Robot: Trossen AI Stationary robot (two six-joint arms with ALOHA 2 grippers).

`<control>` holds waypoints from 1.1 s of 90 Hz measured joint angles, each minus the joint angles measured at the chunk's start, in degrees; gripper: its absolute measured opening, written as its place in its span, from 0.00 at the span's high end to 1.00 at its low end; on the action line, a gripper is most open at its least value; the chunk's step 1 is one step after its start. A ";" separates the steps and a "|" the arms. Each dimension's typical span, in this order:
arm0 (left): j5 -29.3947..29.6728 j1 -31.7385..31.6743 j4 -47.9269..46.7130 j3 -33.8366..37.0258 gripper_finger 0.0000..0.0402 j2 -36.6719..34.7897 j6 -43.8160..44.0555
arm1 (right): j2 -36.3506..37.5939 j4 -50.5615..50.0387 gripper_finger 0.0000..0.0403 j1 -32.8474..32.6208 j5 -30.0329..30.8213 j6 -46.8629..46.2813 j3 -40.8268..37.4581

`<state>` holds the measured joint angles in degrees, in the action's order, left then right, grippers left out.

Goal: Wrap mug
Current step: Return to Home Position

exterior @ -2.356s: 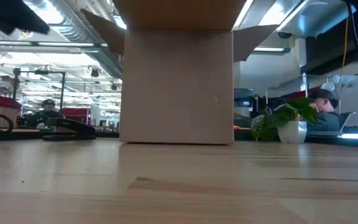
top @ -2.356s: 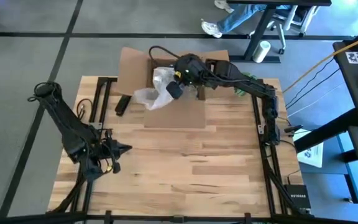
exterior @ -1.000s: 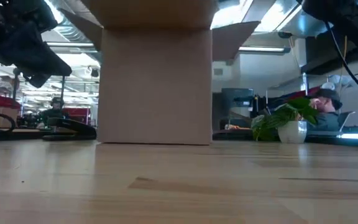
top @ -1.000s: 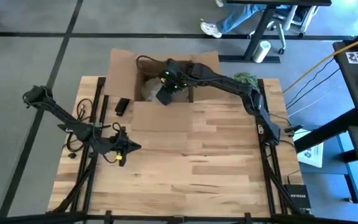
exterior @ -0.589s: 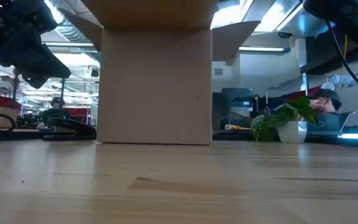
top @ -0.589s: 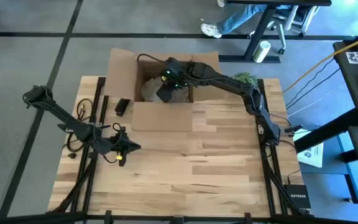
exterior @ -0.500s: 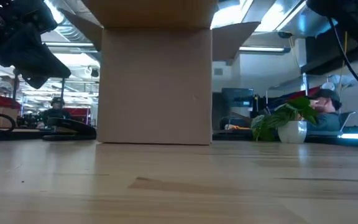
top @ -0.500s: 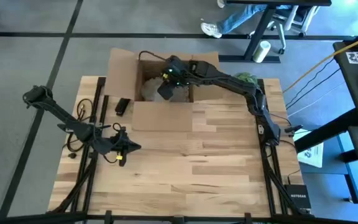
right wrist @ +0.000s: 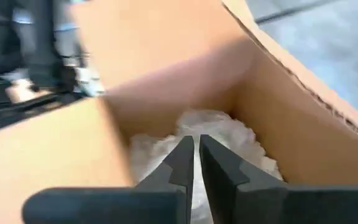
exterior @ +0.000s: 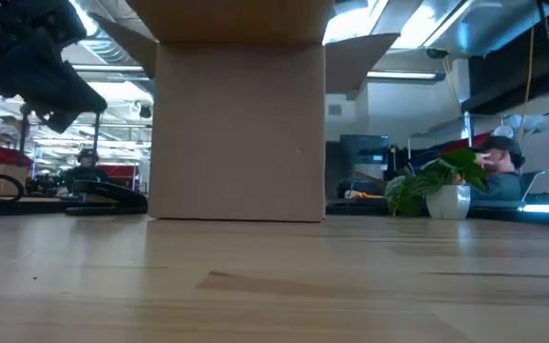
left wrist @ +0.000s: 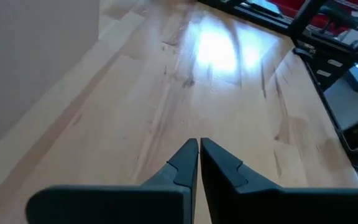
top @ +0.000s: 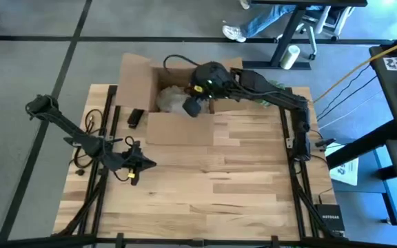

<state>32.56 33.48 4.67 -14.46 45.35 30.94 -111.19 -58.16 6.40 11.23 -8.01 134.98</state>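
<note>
1. The cardboard box (top: 133, 74) is standing open at the far middle edge of the wooden table (top: 219, 180). Its flaps are splaying outward.
2. A bubble-wrap bundle (top: 169, 100) is lying inside the box, toward its left half. The wrap is covering the mug completely, so no blue is showing.
3. The right gripper (top: 192, 108) is hovering over the near right part of the box opening. From above it is sitting just beside the bundle.
4. Its two fingers are pressing almost together, leaving only a thin slit, and they are gripping nothing.
5. In the right wrist view the white bundle (right wrist: 229, 133) is lying beyond and beneath the right gripper's (right wrist: 196, 142) tips, apart from them. The brown box walls (right wrist: 281, 118) are rising around it.
6. The left gripper (top: 145, 164) is hanging over the left part of the table, well apart from the box and pointing toward the table's middle.
7. The left wrist view is showing the left gripper's (left wrist: 198, 144) jaws pressed together and empty. Bare wood is lying ahead of them, and the box's side (left wrist: 30, 62) is filling one edge of that view.
8. A small black oblong object (top: 135, 118) is lying on the table just left of the box's front flap.
9. A potted plant (exterior: 438, 187) is standing near the table's far right corner. A seated person (exterior: 86, 164) is showing in the room behind.
</note>
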 joint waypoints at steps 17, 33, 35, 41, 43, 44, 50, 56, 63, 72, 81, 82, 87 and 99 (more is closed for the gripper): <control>-0.70 0.00 0.42 0.00 1.00 -8.14 -6.30 | 2.55 -3.01 1.00 -6.70 0.00 -0.05 -1.17; -0.87 -0.12 -5.32 0.00 1.00 -21.38 -10.05 | 4.74 -3.16 1.00 -10.46 4.82 -2.41 -5.38; -0.86 -0.24 -6.54 0.00 1.00 -23.06 -10.11 | 5.10 -2.78 1.00 -10.75 5.35 -2.89 -6.27; -0.82 -0.58 -11.10 0.00 1.00 -27.95 -9.41 | 6.44 -0.25 1.00 -11.48 5.74 -4.24 -9.71; -0.79 -0.68 -12.65 0.00 1.00 -29.49 -9.09 | 6.93 1.13 1.00 -11.73 5.73 -4.66 -11.20; -0.76 -0.73 -13.43 0.00 1.00 -30.24 -8.96 | 7.21 1.94 1.00 -11.93 5.77 -4.88 -12.10; -0.43 -0.97 -17.69 0.00 1.00 -34.42 -8.39 | 9.13 7.59 1.00 -13.07 5.76 -5.42 -17.92; -0.39 -0.97 -20.25 0.00 1.00 -38.08 -7.96 | 11.47 14.06 1.00 -14.44 5.76 -7.14 -25.46; -0.42 -0.97 -22.45 0.00 1.00 -41.47 -7.80 | 14.53 22.61 1.00 -16.55 5.77 -10.27 -35.31; -0.39 -0.97 -25.15 0.00 1.00 -44.83 -7.76 | 18.11 35.43 1.00 -19.91 6.16 -14.61 -47.93; -0.41 -0.97 -26.94 -0.02 1.00 -45.15 -7.72 | 20.73 48.50 1.00 -23.93 6.96 -17.73 -58.66; -0.41 -0.97 -27.19 -0.02 1.00 -45.13 -7.71 | 20.94 49.89 1.00 -24.41 7.16 -18.00 -59.66; -0.40 -0.97 -28.17 0.00 1.00 -45.14 -7.58 | 21.67 54.45 1.00 -26.45 8.04 -19.20 -64.20; -0.38 -1.03 -28.21 0.00 1.00 -45.14 -8.67 | 22.20 63.33 1.00 -30.47 9.70 -21.97 -72.57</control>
<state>32.18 32.45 -23.54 -14.46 0.21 22.27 -88.99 5.17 -24.07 20.93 -29.98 62.41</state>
